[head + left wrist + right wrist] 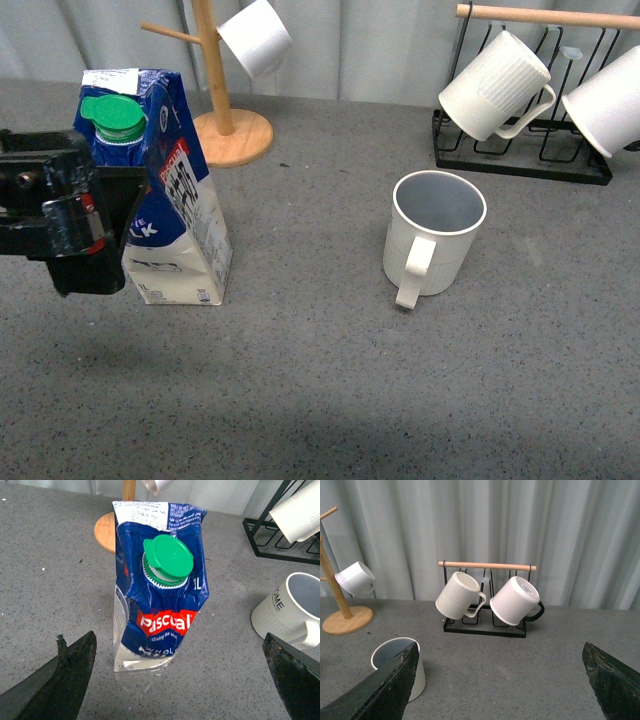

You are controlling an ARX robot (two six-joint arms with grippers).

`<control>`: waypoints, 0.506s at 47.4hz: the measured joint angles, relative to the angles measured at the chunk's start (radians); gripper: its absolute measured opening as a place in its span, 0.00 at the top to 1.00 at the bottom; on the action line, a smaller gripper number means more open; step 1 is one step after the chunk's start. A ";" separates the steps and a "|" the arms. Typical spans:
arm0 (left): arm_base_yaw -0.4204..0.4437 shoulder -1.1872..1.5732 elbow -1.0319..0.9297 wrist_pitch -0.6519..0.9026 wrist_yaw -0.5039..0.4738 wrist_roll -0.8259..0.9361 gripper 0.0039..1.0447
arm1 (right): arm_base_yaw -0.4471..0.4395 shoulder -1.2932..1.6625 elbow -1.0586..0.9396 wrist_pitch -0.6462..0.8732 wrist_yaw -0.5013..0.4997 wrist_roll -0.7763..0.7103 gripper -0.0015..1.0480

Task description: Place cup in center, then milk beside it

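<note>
Table (pixel 320 420): grey, speckled, unmarked; everything you need stands on it. Rack (pixel 520 168): black wire with a wooden bar, at the far right edge, holding a ribbed mug (pixel 495 88) and a smooth cup (pixel 608 100), neither of them yours to move. Tree (pixel 222 120): wooden, far left, with one white cup (pixel 255 38) hung on a peg. Milk (pixel 190 230): blue and white carton with a green cap, dented near the top, base on the table at the left, leaning a little in the front view, with open table between it and the cup. Cup (pixel 432 240): smooth, white, upright, handle turned toward the robot, grey-blue inside, empty as far as you can see, standing on open table a little right of the center (pixel 330 290). Left gripper (pixel 179 645): fingers spread wide, the milk ahead between them, neither finger touching it in the wrist view; in the front view its body sits just beside the carton's left face. Right gripper (pixel 500 650): fingers spread, nothing between them, looking over the cup toward the rack. Status, as a judgement: count the cup step as done or close to it. The milk step is open; you have the approach lined up, with the grasp, the carry to just beside the cup and the release all left.
</note>
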 joint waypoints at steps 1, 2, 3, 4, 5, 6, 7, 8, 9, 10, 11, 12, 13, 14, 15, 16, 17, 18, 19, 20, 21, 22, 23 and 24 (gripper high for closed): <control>-0.002 0.010 0.006 0.005 -0.002 -0.001 0.06 | 0.000 0.000 0.000 0.000 0.000 0.000 0.09; -0.002 0.021 0.011 0.010 -0.002 -0.001 0.06 | 0.000 0.000 0.000 0.000 0.000 0.000 0.09; -0.002 0.039 0.019 0.020 -0.006 0.000 0.06 | 0.000 0.000 0.000 0.000 0.000 0.000 0.09; -0.002 0.050 0.023 0.024 -0.010 -0.001 0.06 | 0.000 0.000 0.000 0.000 0.000 0.000 0.09; -0.001 0.064 0.028 0.027 -0.009 -0.002 0.06 | 0.000 0.000 0.000 0.000 0.000 0.000 0.09; -0.001 0.072 0.030 0.029 -0.008 -0.003 0.06 | 0.000 0.000 0.000 0.000 0.000 0.000 0.09; -0.001 0.078 0.031 0.033 -0.007 -0.005 0.06 | 0.000 0.000 0.000 0.000 0.000 0.000 0.09; -0.001 0.081 0.032 0.034 -0.006 -0.004 0.06 | 0.000 0.000 0.000 0.000 0.000 0.000 0.09; -0.001 0.087 0.034 0.037 -0.007 -0.004 0.06 | 0.000 0.000 0.000 0.000 0.000 0.000 0.09; -0.001 0.090 0.035 0.039 -0.006 -0.004 0.06 | 0.000 0.000 0.000 0.000 0.000 0.000 0.09; -0.001 0.097 0.038 0.044 -0.005 -0.003 0.06 | 0.000 0.000 0.000 0.000 0.000 0.000 0.09; -0.001 0.104 0.040 0.053 -0.003 0.000 0.06 | 0.000 0.000 0.000 0.000 0.000 0.000 0.09; -0.001 0.111 0.043 0.063 -0.004 0.003 0.06 | 0.000 0.000 0.000 0.000 0.000 0.000 0.09; -0.001 0.116 0.044 0.067 -0.005 0.003 0.06 | 0.000 0.000 0.000 0.000 0.000 0.000 0.09; 0.000 0.124 0.048 0.071 -0.005 0.002 0.06 | 0.000 0.000 0.000 0.000 0.000 0.000 0.09; 0.001 0.133 0.052 0.074 -0.005 0.002 0.06 | 0.000 0.000 0.000 0.000 0.000 0.000 0.09; 0.002 0.138 0.054 0.076 -0.005 0.002 0.06 | 0.000 0.000 0.000 0.000 0.000 0.000 0.09; 0.002 0.148 0.058 0.081 -0.005 0.002 0.06 | 0.000 0.000 0.000 0.000 0.000 0.000 0.09; 0.004 0.164 0.062 0.092 -0.006 0.003 0.06 | 0.000 0.000 0.000 0.000 0.000 0.000 0.09; 0.006 0.173 0.065 0.096 -0.006 0.003 0.06 | 0.000 0.000 0.000 0.000 0.000 0.000 0.09; 0.008 0.183 0.068 0.100 -0.008 0.003 0.06 | 0.000 0.000 0.000 0.000 0.000 0.000 0.09; 0.011 0.197 0.074 0.105 -0.008 0.003 0.06 | 0.000 0.000 0.000 0.000 0.000 0.000 0.09; 0.013 0.206 0.077 0.108 -0.008 0.003 0.06 | 0.000 0.000 0.000 0.000 0.000 0.000 0.09; 0.016 0.217 0.081 0.114 -0.009 0.004 0.06 | 0.000 0.000 0.000 0.000 0.000 0.000 0.09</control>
